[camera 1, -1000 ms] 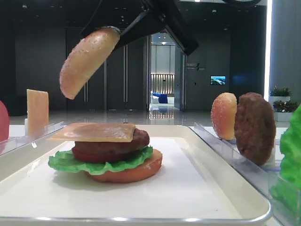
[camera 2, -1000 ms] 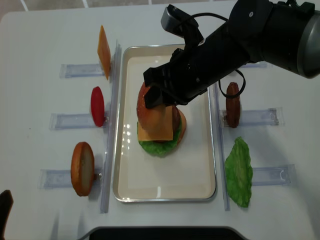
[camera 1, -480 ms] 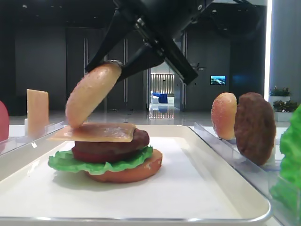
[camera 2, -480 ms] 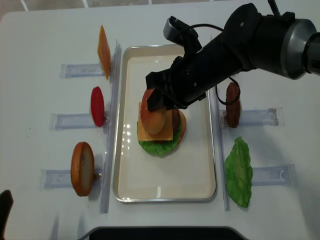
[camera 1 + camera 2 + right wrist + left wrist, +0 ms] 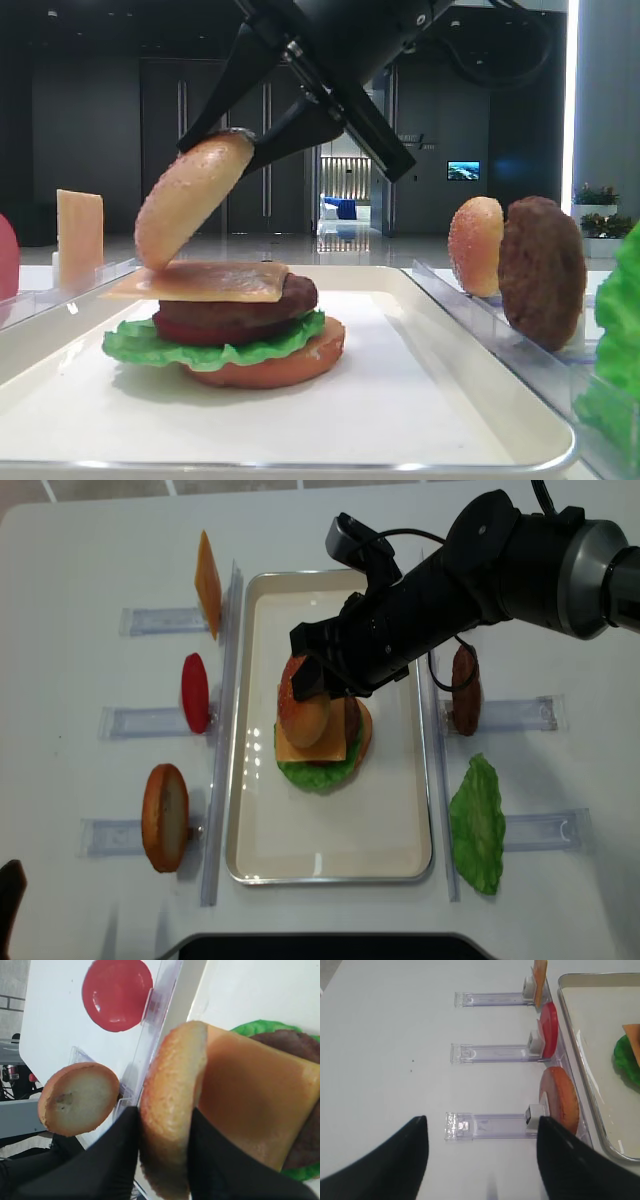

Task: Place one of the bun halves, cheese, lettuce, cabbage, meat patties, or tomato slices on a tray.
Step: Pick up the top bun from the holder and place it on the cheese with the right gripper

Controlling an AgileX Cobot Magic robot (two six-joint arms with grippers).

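Now the right end effector (image 5: 165, 1160) pinches a tilted bun half (image 5: 192, 211), its lower edge touching the cheese (image 5: 205, 281).

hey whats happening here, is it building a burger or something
Yes. The right tool is shut on a seeded bun half, held tilted with its lower edge touching the cheese slice on top of the stack. Below the cheese sit a patty, a tomato slice, lettuce and a bottom bun, all on the white tray. Spare pieces stand in clear racks on both sides. The left tool is open, off by the left racks, holding nothing.
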